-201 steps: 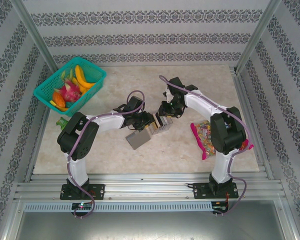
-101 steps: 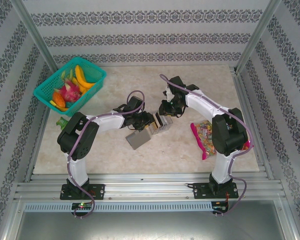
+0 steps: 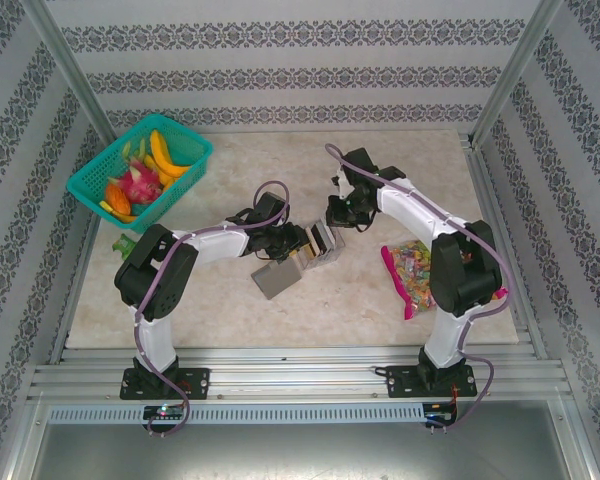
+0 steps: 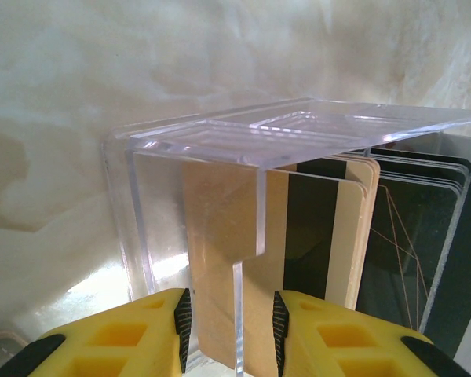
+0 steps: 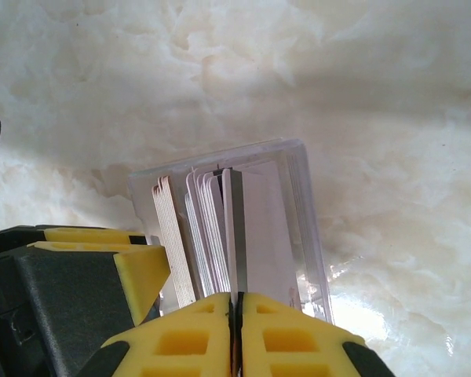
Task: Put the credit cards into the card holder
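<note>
The right gripper (image 5: 234,302) has its jaws pressed together on the near edge of one dark-edged card (image 5: 232,236), which stands upright among the other credit cards (image 5: 200,236) packed in the clear tray (image 5: 302,212). The bite is thin and sits at the very edge. A pull that does not run straight along the card's own plane could therefore let it pivot or slip free, and rubbing against the tight neighbours could drag a second card out with it. The left gripper (image 4: 229,318) stands part-way closed astride a wall of the tray. Its pads do not press that wall, so the tray may lift or tip along with the card. The card holder (image 3: 273,281) lies flat on the table (image 3: 380,170) just beside the tray, on its near side, so a tipped tray could spill cards over it.
</note>
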Tool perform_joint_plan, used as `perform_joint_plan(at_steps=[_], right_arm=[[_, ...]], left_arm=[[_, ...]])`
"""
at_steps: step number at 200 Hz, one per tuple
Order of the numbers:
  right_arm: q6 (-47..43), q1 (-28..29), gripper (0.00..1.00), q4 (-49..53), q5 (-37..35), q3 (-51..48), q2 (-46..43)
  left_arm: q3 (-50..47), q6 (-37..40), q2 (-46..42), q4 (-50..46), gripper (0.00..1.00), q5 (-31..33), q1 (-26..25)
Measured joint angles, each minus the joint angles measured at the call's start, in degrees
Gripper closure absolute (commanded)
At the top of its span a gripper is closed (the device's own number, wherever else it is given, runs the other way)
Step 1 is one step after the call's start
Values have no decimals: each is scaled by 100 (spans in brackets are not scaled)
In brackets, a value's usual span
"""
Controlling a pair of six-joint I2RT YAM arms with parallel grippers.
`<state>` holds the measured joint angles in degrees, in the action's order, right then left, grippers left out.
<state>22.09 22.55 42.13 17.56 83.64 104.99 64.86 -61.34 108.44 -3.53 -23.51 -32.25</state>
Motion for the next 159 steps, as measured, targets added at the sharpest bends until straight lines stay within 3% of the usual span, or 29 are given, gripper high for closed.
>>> perform_joint_plan(at_steps=[30,108,159], right_arm=[[-57,-20,100,44,-131,0,-61],[-125,-20,100,109,-723,-96,-671],[-122,33,100,-92,-470,-243,-1134]], left_arm=[[0,0,0,0,64,0,0],[0,0,0,2,64,-2,0],[0,0,0,4,64,-2,0]])
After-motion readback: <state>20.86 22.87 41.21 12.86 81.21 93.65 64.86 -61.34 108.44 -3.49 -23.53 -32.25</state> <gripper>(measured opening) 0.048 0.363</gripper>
